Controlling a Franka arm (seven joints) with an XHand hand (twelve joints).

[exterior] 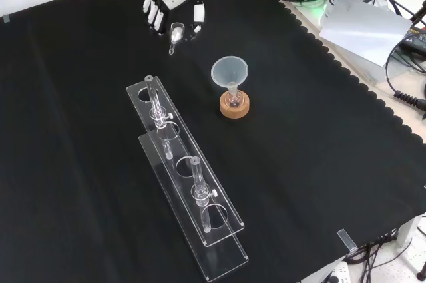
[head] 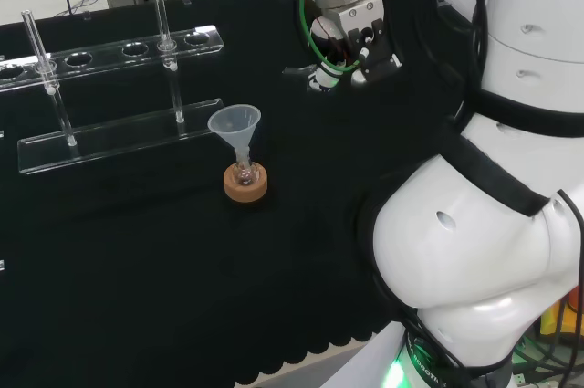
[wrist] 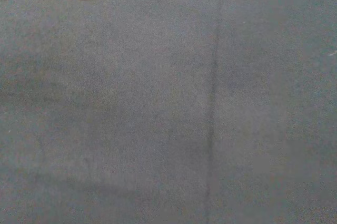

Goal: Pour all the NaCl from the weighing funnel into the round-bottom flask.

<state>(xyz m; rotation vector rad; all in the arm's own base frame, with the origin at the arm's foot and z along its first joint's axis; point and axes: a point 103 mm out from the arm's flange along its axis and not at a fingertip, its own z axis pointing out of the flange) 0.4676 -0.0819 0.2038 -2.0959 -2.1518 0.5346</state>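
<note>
Black cloth covering the counter [exterior: 319,163], hand [exterior: 160,4] at upper left of the front view pinching a clear weighing funnel [exterior: 175,33], round-bottom flask [exterior: 233,98] sitting at centre on a cork ring [exterior: 234,107], carrying a plastic funnel [exterior: 229,70].

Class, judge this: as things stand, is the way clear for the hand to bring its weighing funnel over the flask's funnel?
Probably yes. Bare cloth lies between the hand, holding the weighing funnel, and the funnel on the flask; the rack stands aside.

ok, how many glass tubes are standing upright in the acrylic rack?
2. In the front view, one tube stands near the far end of the rack, the other tube further toward the near end. Clear glass is hard to see, so another could be missed.
</note>
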